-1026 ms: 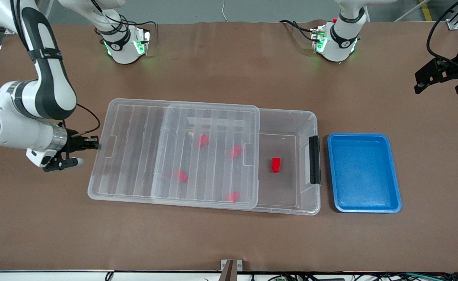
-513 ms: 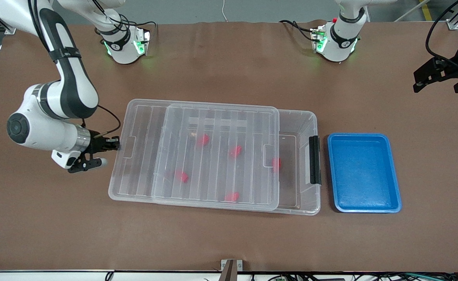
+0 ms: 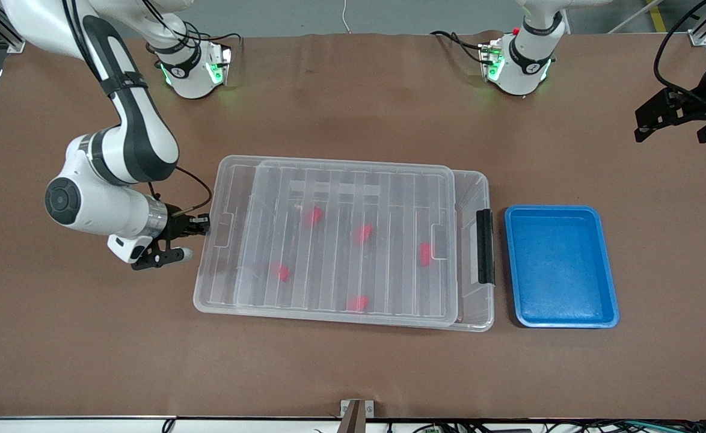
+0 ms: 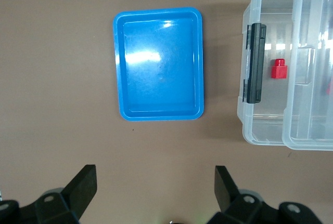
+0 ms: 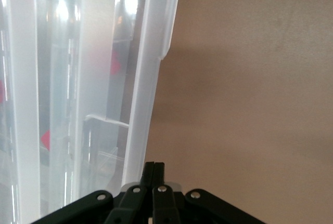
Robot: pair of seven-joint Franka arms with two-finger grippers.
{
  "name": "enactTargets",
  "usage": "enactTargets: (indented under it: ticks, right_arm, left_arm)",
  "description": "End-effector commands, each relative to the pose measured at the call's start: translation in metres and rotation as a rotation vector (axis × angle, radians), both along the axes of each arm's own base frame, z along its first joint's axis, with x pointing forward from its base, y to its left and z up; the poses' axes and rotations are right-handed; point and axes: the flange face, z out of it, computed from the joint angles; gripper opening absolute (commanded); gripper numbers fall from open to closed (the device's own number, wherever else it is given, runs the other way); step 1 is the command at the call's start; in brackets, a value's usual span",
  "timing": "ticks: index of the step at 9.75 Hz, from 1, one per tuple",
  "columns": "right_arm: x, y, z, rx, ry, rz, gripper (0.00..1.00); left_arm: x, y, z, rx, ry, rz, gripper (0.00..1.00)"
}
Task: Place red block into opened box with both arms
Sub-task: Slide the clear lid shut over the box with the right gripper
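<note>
The clear box (image 3: 472, 180) lies mid-table with its ribbed lid (image 3: 341, 240) slid over nearly all of it. Several red blocks show through the lid, one (image 3: 425, 253) near the black latch (image 3: 484, 246). My right gripper (image 3: 199, 225) is shut, empty, its tips against the lid's end toward the right arm's end of the table; the right wrist view shows my right gripper (image 5: 154, 168) at the lid's rim (image 5: 151, 78). My left gripper (image 3: 670, 129) hangs open and empty off the left arm's end of the table. In its wrist view my left gripper (image 4: 155, 182) looks down on the blue tray.
A blue tray (image 3: 560, 313) sits empty beside the box's latch end, toward the left arm's end of the table. It also shows in the left wrist view, blue tray (image 4: 158, 63), beside the latch (image 4: 254, 63). Bare brown tabletop surrounds both.
My right gripper moved toward the left arm's end, pushing the lid along the box. The lid now covers the red block near the latch that lay uncovered. The left arm barely moved.
</note>
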Motion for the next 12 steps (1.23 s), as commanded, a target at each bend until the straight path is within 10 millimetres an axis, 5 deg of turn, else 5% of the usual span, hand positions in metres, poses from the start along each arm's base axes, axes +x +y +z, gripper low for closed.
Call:
enactTargets:
  ticks: [1, 8, 9, 10, 11, 12]
  right_arm:
    - [0.001, 0.021, -0.003, 0.011, -0.006, -0.034, 0.00]
    - [0.000, 0.037, -0.013, 0.008, -0.009, -0.032, 0.00]
    - [0.001, 0.030, -0.013, 0.006, -0.003, -0.036, 0.09]
    - [0.004, 0.016, -0.010, 0.002, 0.001, -0.054, 0.42]
    - [0.002, 0.002, 0.001, -0.006, 0.018, -0.061, 0.99]
    - [0.001, -0.020, 0.037, -0.028, -0.016, -0.071, 1.00]
  left_arm:
    - [-0.002, -0.004, -0.012, -0.007, 0.037, -0.003, 1.00]
    - [-0.001, -0.002, -0.013, -0.005, 0.036, -0.002, 1.00]
    - [-0.001, -0.002, -0.012, 0.003, 0.034, -0.003, 1.00]
    - [-0.001, -0.002, -0.013, 0.003, 0.036, -0.005, 1.00]
    - [-0.001, -0.002, -0.012, 0.003, 0.034, -0.009, 1.00]
    - [-0.001, -0.003, -0.012, -0.006, 0.035, -0.010, 1.00]
